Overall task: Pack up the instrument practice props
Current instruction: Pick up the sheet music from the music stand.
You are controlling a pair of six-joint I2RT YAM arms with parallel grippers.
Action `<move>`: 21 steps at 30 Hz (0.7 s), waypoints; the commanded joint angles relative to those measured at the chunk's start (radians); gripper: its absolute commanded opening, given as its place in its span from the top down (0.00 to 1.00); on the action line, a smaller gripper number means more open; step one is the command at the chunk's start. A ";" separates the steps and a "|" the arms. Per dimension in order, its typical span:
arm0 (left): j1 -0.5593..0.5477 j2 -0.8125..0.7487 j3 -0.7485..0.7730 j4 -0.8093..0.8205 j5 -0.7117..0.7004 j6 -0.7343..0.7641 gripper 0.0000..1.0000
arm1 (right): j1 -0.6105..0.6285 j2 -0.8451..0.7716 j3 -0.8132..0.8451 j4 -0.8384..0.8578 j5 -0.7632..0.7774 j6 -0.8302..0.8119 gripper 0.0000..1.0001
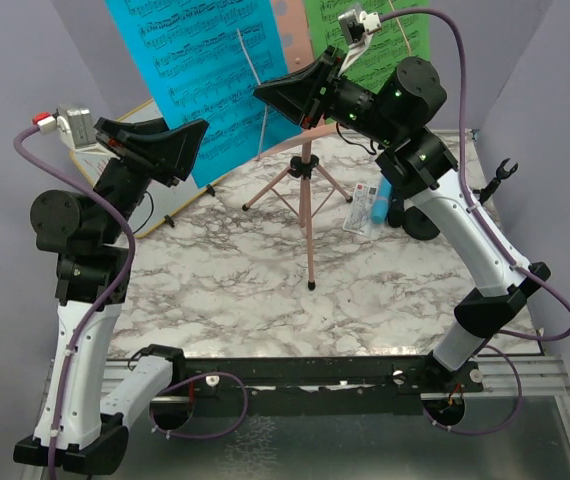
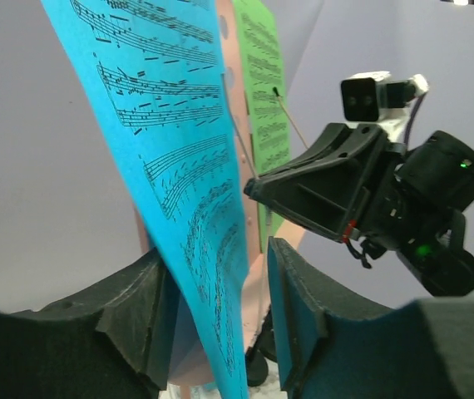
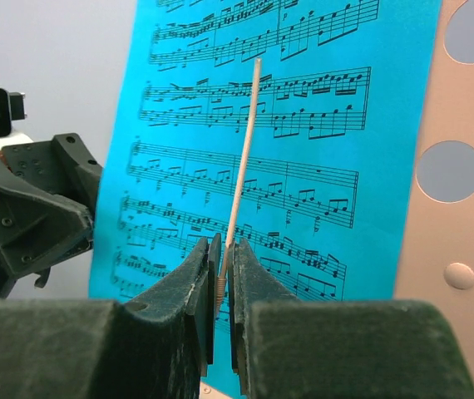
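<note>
The pink tripod music holder (image 1: 308, 210) stands mid-table, and its perforated tray (image 3: 461, 233) carries a blue music sheet (image 1: 205, 70) and a green music sheet (image 1: 415, 35). My right gripper (image 1: 260, 93) is shut on the tray's thin page-retaining rod (image 3: 245, 141) just above its small spring, in front of the blue sheet (image 3: 303, 166). My left gripper (image 1: 197, 152) is at the blue sheet's lower left edge. Its jaws (image 2: 216, 266) stand apart with the sheet (image 2: 162, 141) hanging between them. A blue microphone (image 1: 383, 195) and a black round-based mic holder (image 1: 420, 220) sit at the right.
A whiteboard (image 1: 160, 205) leans behind my left arm. A small white and red item (image 1: 365, 210) lies by the microphone. Another black holder (image 1: 500, 175) stands at the table's right edge. Purple walls enclose the back and sides.
</note>
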 commanded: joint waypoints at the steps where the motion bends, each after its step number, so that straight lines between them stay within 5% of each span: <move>1: 0.003 0.009 -0.006 0.061 0.093 -0.059 0.54 | -0.003 -0.004 -0.006 -0.007 -0.012 -0.015 0.86; 12: 0.003 0.052 0.015 -0.020 0.002 -0.073 0.66 | -0.002 -0.001 0.003 -0.017 -0.009 -0.019 0.86; 21: 0.003 -0.017 0.012 -0.097 -0.156 -0.010 1.00 | -0.003 -0.007 -0.010 -0.014 0.023 -0.032 0.86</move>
